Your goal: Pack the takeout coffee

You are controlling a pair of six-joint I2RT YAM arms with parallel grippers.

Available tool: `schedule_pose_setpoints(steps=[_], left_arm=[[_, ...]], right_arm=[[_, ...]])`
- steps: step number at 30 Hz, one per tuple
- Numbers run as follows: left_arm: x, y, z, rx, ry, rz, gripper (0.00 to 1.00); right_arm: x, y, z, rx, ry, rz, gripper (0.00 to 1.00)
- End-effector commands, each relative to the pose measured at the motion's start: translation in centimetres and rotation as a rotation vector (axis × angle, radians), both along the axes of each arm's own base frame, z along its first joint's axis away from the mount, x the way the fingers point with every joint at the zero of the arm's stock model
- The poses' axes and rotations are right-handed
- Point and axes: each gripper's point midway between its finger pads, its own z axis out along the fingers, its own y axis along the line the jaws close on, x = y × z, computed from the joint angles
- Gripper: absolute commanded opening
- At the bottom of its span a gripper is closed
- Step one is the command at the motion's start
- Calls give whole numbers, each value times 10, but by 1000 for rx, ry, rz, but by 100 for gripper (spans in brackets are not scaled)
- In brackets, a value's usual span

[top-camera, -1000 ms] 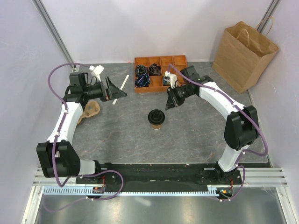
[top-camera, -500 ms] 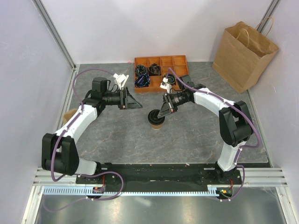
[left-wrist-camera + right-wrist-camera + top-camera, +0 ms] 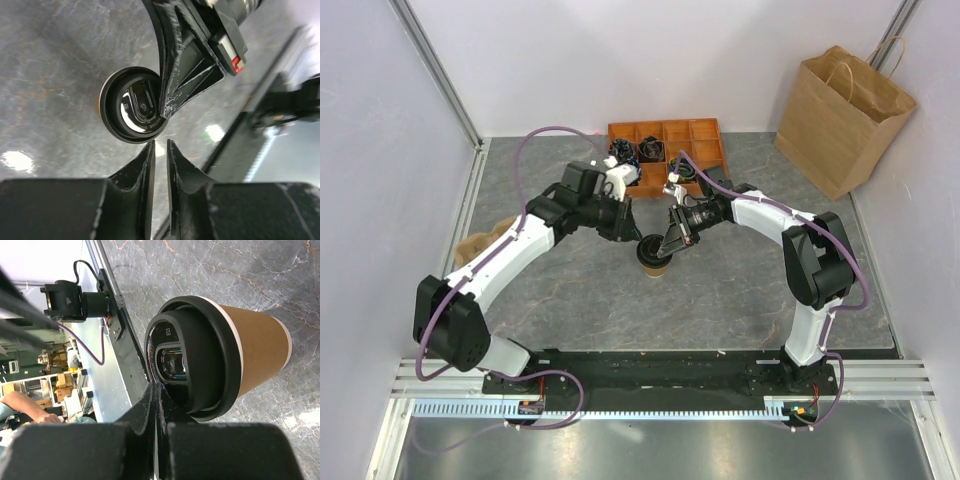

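Top external view, centre of frame: the takeout coffee point(image 3: 654, 256) stands upright on the table point(image 3: 740, 300). The right gripper point(image 3: 669, 244) is clenched empty against the lid point(image 3: 652, 247). The left gripper point(image 3: 633, 233) is barely parted and holds nothing. The cup is probably light, crushable and spillable, so grip its paper wall gently below the lid.

We see the takeout coffee point(image 3: 255, 347) in kraft brown, with a thin white rim under its glossy black lid point(image 3: 131, 106). Beneath both grippers the table point(image 3: 570, 290) is mottled grey, veined pale with rusty streaks. The left gripper point(image 3: 160, 145) and right gripper point(image 3: 154, 390) are black, their finger edges scuffed white. Behind each, white arm links point(image 3: 510, 258) alternate with black joints point(image 3: 450, 335), trailed by purple cables point(image 3: 560, 128). Beyond the grippers we find an orange compartment tray point(image 3: 665, 127) with black and blue contents. Far right of the right gripper is a plain brown paper bag point(image 3: 840, 115), and left of the left gripper a tan cup carrier point(image 3: 475, 243).
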Motion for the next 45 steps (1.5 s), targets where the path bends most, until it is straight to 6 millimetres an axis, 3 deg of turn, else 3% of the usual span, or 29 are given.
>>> schedule_pose_setpoints(steps=[1,5,7,9,16,20,22,27,33,35,40,45], left_arm=[[14,10,0,260,-233,-34,21],[9,-8,5,322,-314,-84,21],[8,-11,-3,357,-324,-102,21],[4,-15,-13,380,-317,-124,21],[4,-1,-81,527,-226,-140,19],[1,8,-94,576,-208,-147,14],[0,6,-88,561,-211,-152,14],[2,-9,-42,456,-260,-139,15],[-6,-25,-5,302,-314,-159,21],[-12,-26,-5,237,-269,-151,27],[-17,-31,18,-125,-38,-172,31],[-25,-38,26,-322,158,-189,31]], right_arm=[[6,-3,-16,-43,-13,-22,0],[8,-4,-21,-58,-10,-31,0],[9,-4,-22,-62,-9,-34,0],[9,-4,-24,-70,-8,-36,0],[15,-7,-35,-119,-24,-51,0],[16,-12,-43,-157,-30,-59,0],[16,-12,-45,-165,-29,-57,0],[16,-11,-42,-149,-27,-47,0],[13,2,-2,-14,-54,7,0],[13,5,16,31,-74,19,2],[13,11,52,103,-111,37,6],[16,7,70,83,-172,9,7]])
